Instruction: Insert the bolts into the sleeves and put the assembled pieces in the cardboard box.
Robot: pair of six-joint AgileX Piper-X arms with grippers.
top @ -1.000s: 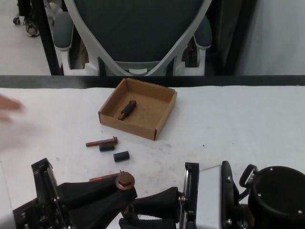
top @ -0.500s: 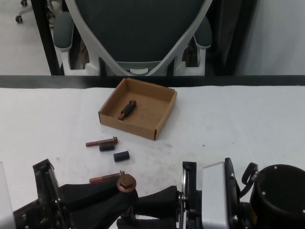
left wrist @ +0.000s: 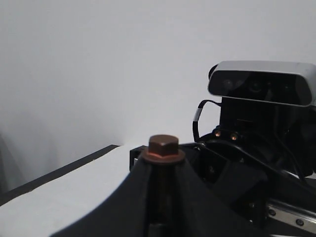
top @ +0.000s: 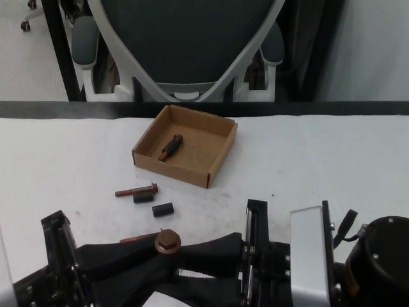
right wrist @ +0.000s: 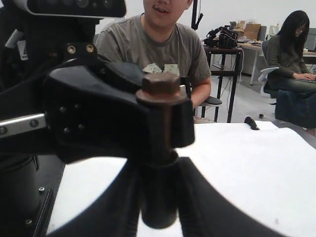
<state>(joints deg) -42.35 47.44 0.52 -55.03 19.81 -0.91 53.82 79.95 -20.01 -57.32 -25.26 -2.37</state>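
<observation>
**Bolt and sleeve both clamped at 6 o'clock, end to end**

The bolt [top: 167,240] stands upright with its hex head on top. You'll find it at 6 o'clock on the bench [top: 319,166] in the high view, right where the two arms meet. The left gripper [left wrist: 160,195] is closed tight on its shaft just under the head.

The sleeve [right wrist: 158,197] is black and sits directly below the bolt, in line with it. It is pinched between the fingers of the right gripper [right wrist: 158,219]. The shaft runs down to the sleeve's top end. You can't tell how far in it goes.

Working outward from the held bolt in the high view:
- **10 o'clock, close:** a second bolt [top: 140,238] lies flat, partly hidden by the arm.
- **12 o'clock, near:** a spare sleeve [top: 163,209] lies on its side.
- **11 o'clock, a bit farther:** a loose bolt [top: 136,190] lies flat with a short sleeve [top: 142,199] just beside it.
- **12 o'clock, farther back:** the cardboard box [top: 211,167] is open-topped. One assembled piece [top: 170,147] lies in its 9 o'clock half.
- **12 o'clock, past the bench edge:** a chair [top: 185,45].
</observation>
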